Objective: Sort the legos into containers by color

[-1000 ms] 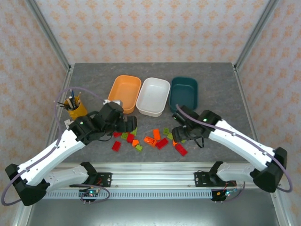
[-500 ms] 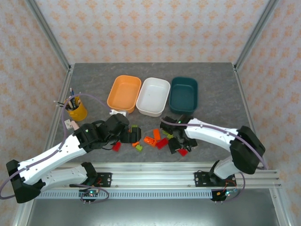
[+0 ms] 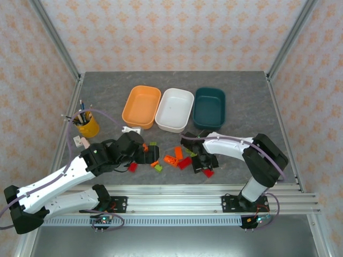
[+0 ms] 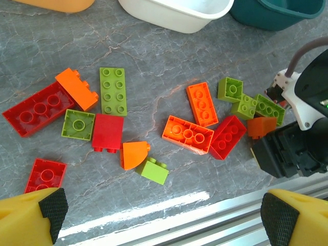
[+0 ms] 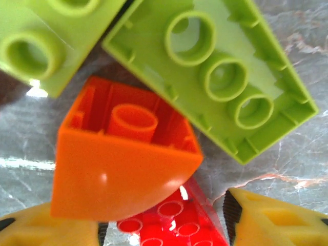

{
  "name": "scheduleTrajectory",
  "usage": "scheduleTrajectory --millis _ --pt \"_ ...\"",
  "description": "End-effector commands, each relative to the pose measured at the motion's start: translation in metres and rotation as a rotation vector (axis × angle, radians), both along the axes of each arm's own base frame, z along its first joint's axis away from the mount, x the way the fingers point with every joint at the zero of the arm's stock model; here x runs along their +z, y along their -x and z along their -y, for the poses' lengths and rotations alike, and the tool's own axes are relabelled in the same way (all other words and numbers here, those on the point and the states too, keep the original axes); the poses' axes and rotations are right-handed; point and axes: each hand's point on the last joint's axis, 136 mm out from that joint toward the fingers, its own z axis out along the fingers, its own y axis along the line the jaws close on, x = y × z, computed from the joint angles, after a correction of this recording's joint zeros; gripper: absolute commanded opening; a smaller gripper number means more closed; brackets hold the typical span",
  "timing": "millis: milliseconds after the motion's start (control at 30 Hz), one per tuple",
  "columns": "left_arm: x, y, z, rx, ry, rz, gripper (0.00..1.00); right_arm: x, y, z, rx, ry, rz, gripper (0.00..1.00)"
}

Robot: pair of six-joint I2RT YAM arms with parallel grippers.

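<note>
watch the right jaws: they sit part-narrowed either side of a red brick, a gap showing by one pad, and you cannot tell if they grip it. it could squirt out under a squeeze. the orange curved brick lies beside it and a green brick sits against that, so either may get pinched or dragged along. the left jaws hang wide and empty over the same legos, scattered on the surface near the front edge; the arms could clash there. the orange tub, white tub and teal tub look empty
</note>
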Motion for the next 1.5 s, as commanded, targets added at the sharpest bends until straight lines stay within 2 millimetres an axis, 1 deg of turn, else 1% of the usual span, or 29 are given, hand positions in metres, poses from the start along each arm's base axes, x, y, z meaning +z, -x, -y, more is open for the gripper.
scheduleTrajectory --millis 0,133,333,467,533,600,700,867,933,1000,1067,1133,1200,1300,1367,1433,1467 --pt "0.001 0.002 0.001 0.008 0.021 0.005 1.00 -0.007 0.004 0.002 0.007 -0.012 -0.036 0.56" --pt "0.002 0.001 0.001 0.012 0.022 0.007 1.00 -0.010 0.009 0.000 0.009 -0.033 -0.063 0.48" --pt "0.002 0.000 0.003 0.014 0.024 0.008 0.99 -0.013 0.011 0.003 0.007 -0.026 -0.062 0.41" --pt "0.002 -0.001 0.004 0.015 0.026 0.009 0.99 -0.010 0.007 0.003 0.009 -0.025 -0.042 0.34" --pt "0.002 -0.001 0.005 0.015 0.026 0.009 0.99 -0.005 0.005 0.002 0.014 -0.034 -0.025 0.31" --pt "0.003 -0.001 0.006 0.014 0.027 0.010 0.99 0.005 0.001 0.001 0.011 -0.048 0.004 0.29" --pt "0.006 -0.002 0.007 0.017 0.034 0.015 0.99 0.032 -0.006 0.002 -0.006 -0.070 0.074 0.29" --pt "0.021 -0.009 0.015 0.038 0.064 0.028 1.00 0.090 -0.024 0.001 -0.032 -0.115 0.203 0.27" --pt "0.030 -0.015 0.018 0.055 0.067 0.039 1.00 0.117 -0.037 0.001 -0.046 -0.133 0.262 0.27" --pt "0.042 -0.023 0.021 0.078 0.068 0.061 1.00 0.141 -0.055 0.001 -0.066 -0.156 0.322 0.27" --pt "0.049 -0.033 0.022 0.114 0.061 0.069 1.00 0.161 -0.078 0.001 -0.095 -0.179 0.382 0.26" --pt "0.056 -0.046 0.024 0.146 0.078 0.055 1.00 0.175 -0.106 0.004 -0.141 -0.205 0.424 0.26" --pt "0.059 -0.062 0.024 0.186 0.100 0.032 1.00 0.179 -0.134 0.010 -0.195 -0.215 0.444 0.26" --pt "0.063 -0.083 0.018 0.234 0.101 0.020 1.00 0.175 -0.179 0.018 -0.257 -0.224 0.471 0.26" --pt "0.065 -0.099 0.014 0.267 0.100 0.010 1.00 0.166 -0.206 0.023 -0.291 -0.219 0.474 0.26" --pt "0.064 -0.114 0.012 0.287 0.110 -0.009 1.00 0.151 -0.232 0.029 -0.329 -0.206 0.460 0.26" --pt "0.065 -0.121 0.012 0.291 0.112 -0.014 1.00 0.143 -0.243 0.032 -0.339 -0.192 0.456 0.26"
